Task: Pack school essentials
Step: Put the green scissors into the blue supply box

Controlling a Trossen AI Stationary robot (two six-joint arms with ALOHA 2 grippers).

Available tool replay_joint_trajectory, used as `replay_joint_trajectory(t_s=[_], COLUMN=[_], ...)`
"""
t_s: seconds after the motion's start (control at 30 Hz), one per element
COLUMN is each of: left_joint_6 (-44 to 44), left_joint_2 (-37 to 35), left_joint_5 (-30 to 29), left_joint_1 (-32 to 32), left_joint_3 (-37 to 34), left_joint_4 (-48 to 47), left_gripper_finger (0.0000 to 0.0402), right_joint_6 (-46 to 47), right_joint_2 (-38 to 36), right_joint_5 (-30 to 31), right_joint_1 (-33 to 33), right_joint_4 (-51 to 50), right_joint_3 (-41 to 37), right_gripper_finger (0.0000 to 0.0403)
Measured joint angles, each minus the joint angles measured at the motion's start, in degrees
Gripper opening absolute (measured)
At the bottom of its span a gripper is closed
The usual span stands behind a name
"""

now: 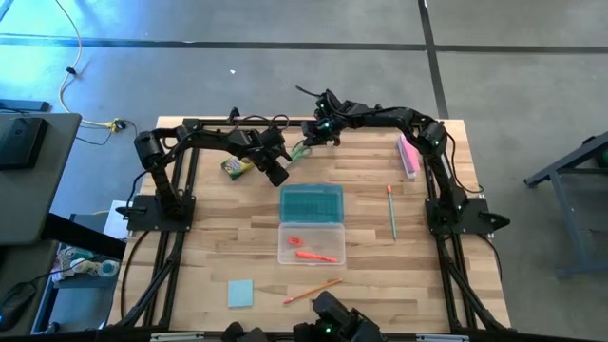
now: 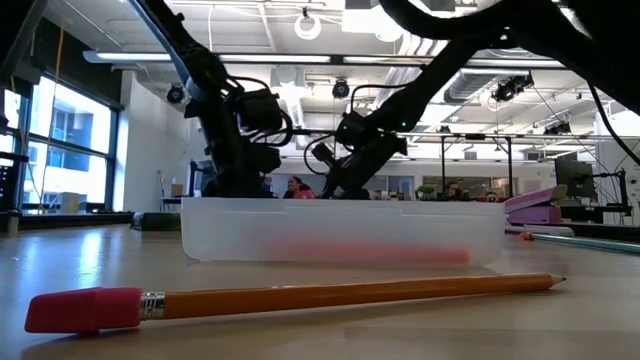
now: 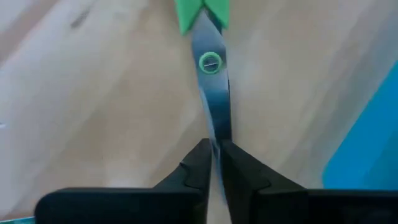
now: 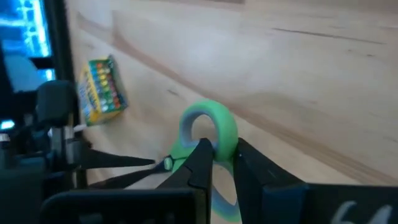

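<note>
The wrist views show both grippers clamping the green-handled steel scissors (image 3: 211, 68): left gripper (image 3: 216, 163) on the blades, right gripper (image 4: 222, 163) on a handle loop, beside the yellow-green crayon box (image 4: 101, 91).

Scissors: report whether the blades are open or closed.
Closed. The scissors' blades run together as one strip into the left gripper; the right gripper pinches a handle loop.

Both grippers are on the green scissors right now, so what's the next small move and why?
Probably the left gripper should let go. It pinches the blades of the green-handled metal scissors, while the right gripper has closed on a handle loop, so the right arm could then carry them toward the clear plastic case.
</note>
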Motion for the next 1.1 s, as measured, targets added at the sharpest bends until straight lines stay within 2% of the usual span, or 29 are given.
replay_joint_trajectory(t_s=[0.17, 0.43, 0.53, 0.83, 1.1], left_joint_6=[0.51, 1.02, 1.95, 2.05, 2.03], left_joint_2=[0.01, -0.17, -0.17, -0.27, -0.36], left_joint_5=[0.95, 7.66, 9.64, 10.16, 10.09], left_joint_1=[0.87, 4.33, 5.9, 9.46, 9.96], left_joint_3=[3.51, 7.43, 8.63, 13.12, 14.91], left_joint_4=[-3.73, -7.56, -7.53, -7.44, -6.13], left_gripper_finger=[0.0072, 0.0117, 0.0119, 0.011, 0.0099], right_joint_6=[-3.31, -10.18, -12.12, -18.87, -21.05], right_joint_2=[0.0, -3.07, -4.44, -9.86, -10.84], right_joint_5=[-1.74, -2.0, -1.98, -2.88, -3.48], right_joint_1=[-0.4, -2.83, -4.09, -6.91, -7.14], right_joint_4=[0.48, -1.61, -3.19, -6.5, -9.09], right_joint_3=[0.0, 0.0, 0.0, -0.04, -0.07], right_gripper_finger=[0.0023, 0.0023, 0.0023, 0.002, 0.001])
